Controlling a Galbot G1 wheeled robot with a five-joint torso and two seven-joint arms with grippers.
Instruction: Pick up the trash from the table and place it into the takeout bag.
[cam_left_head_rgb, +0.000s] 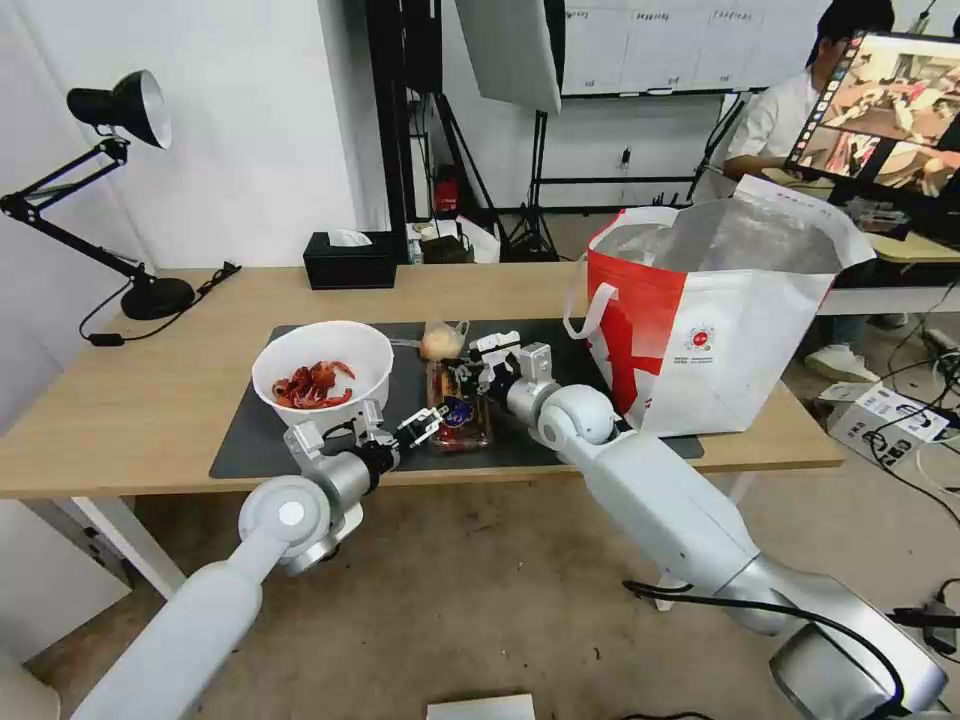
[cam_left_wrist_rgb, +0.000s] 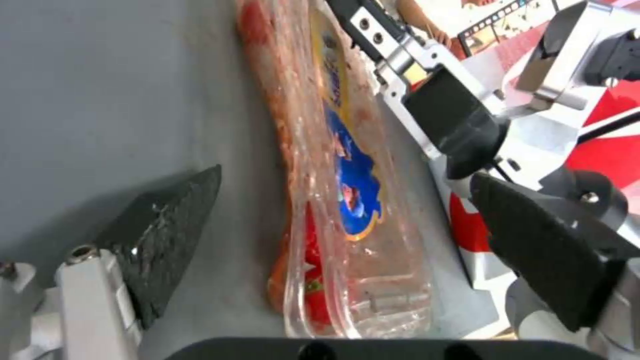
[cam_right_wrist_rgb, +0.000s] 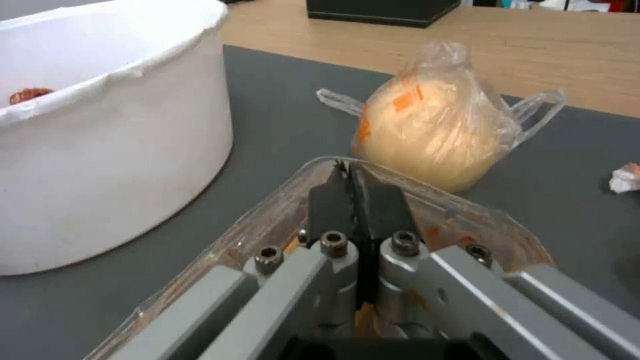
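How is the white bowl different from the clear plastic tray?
The white bowl is round, deep and solid white; the clear plastic tray is flat, long and see-through. The bowl stands free, while the right gripper has its fingers shut on the tray's edge and the open left gripper straddles it. Both sit on the dark mat and hold red scraps.

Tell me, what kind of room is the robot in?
Probably a robot test lab or studio: a softbox light on stands, a monitor showing camera views, and cables across the floor.
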